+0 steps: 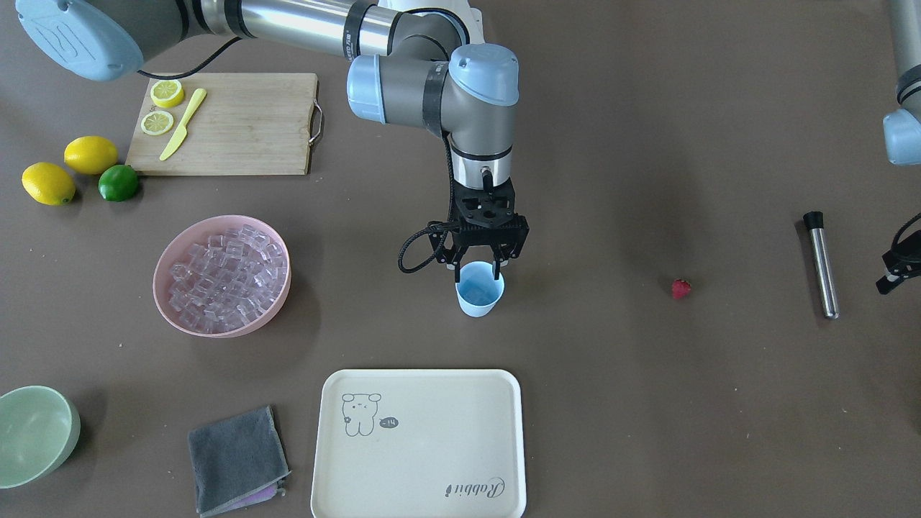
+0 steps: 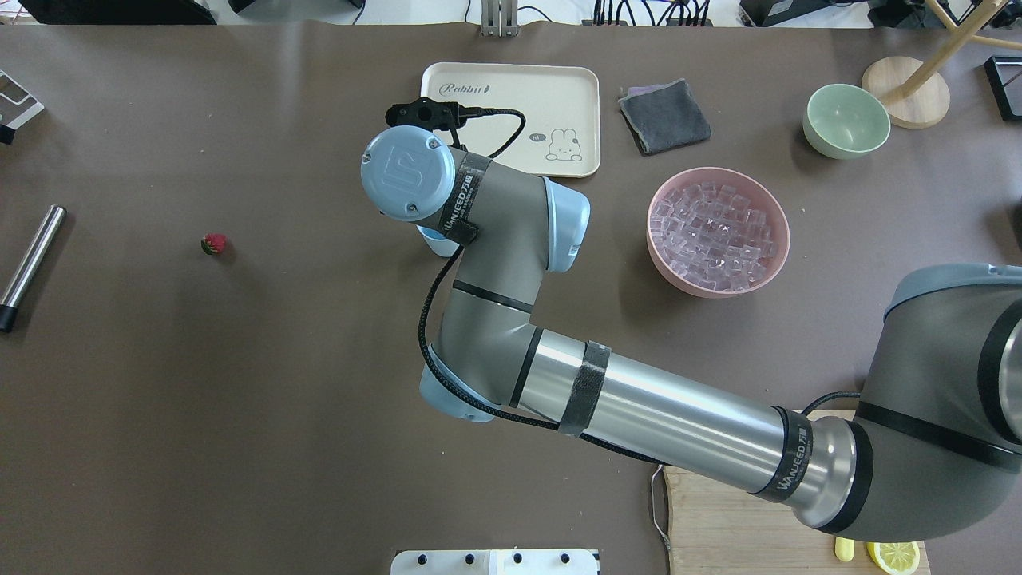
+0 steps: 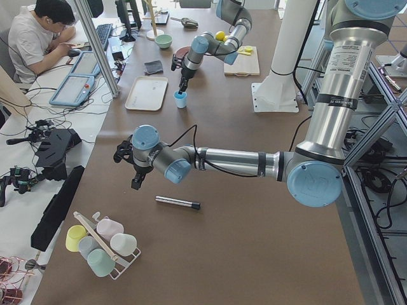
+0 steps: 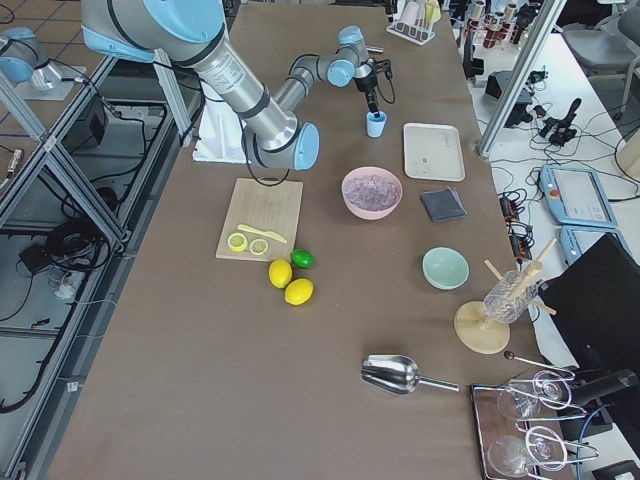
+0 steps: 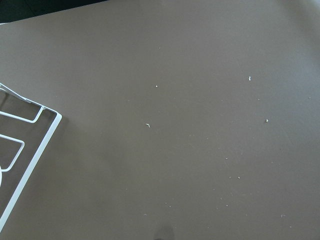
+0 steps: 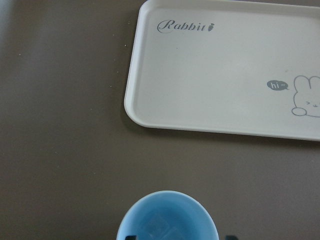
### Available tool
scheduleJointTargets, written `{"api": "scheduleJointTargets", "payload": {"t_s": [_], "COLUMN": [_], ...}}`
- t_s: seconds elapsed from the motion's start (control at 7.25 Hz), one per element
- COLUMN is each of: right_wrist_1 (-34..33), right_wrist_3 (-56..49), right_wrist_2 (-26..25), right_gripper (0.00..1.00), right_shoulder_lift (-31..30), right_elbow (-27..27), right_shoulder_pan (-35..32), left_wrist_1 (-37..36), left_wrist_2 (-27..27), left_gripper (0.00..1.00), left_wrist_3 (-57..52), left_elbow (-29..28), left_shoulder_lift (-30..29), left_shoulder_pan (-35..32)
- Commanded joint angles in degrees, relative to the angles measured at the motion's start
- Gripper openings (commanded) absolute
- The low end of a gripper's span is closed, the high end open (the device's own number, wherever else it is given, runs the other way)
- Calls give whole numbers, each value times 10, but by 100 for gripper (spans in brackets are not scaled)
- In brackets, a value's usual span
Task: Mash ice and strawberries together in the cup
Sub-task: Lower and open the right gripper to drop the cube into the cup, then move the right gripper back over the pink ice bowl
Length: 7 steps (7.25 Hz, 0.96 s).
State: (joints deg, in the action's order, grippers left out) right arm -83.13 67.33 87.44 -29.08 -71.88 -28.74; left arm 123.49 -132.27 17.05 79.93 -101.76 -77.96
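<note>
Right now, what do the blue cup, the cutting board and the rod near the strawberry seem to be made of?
The cup: likely plastic, matte, uniform light blue, thin rim. The cutting board: wood or bamboo, unvarnished-looking, with visible pale grain strips. The rod: probably polished steel, bright reflections along it, with a black, perhaps rubber, end.

The front camera looks steeply down from the far side of the table (image 1: 647, 396). It is opposite the overhead one, which looks forward and down over the right arm (image 2: 639, 415). Both take in the tray (image 1: 432, 432) ahead of the right gripper (image 1: 477, 273) and the pink bowl (image 1: 161, 267) on its right. The two side cameras look along the table from its ends, far off. The right wrist camera sits close above the cup (image 6: 137, 212), with the tray ahead. The left wrist camera looks closely down at bare table and a rack (image 5: 57, 116) corner.
</note>
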Motion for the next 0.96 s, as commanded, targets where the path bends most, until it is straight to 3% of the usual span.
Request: {"api": "scheduleJointTargets", "payload": {"t_s": [0.0, 0.14, 0.41, 0.83], "right_wrist_1": [-7, -15, -14, -7], "right_wrist_3": [-25, -54, -158, -283], "right_wrist_2": [65, 116, 137, 204], "right_gripper": [87, 87, 87, 87], "right_shoulder_lift": [-4, -38, -174, -291], "right_elbow": [-19, -52, -171, -259], "right_shoulder_pan": [-38, -70, -101, -147], "left_wrist_1": [0, 0, 0, 0], "left_wrist_2": [1, 1, 1, 1], "left_gripper": [97, 97, 97, 97], "left_wrist_3": [0, 0, 1, 1], "left_elbow": [-1, -1, -1, 1], "left_shoulder_lift": [-1, -2, -2, -1], "left_shoulder_pan": [0, 0, 0, 0]}}
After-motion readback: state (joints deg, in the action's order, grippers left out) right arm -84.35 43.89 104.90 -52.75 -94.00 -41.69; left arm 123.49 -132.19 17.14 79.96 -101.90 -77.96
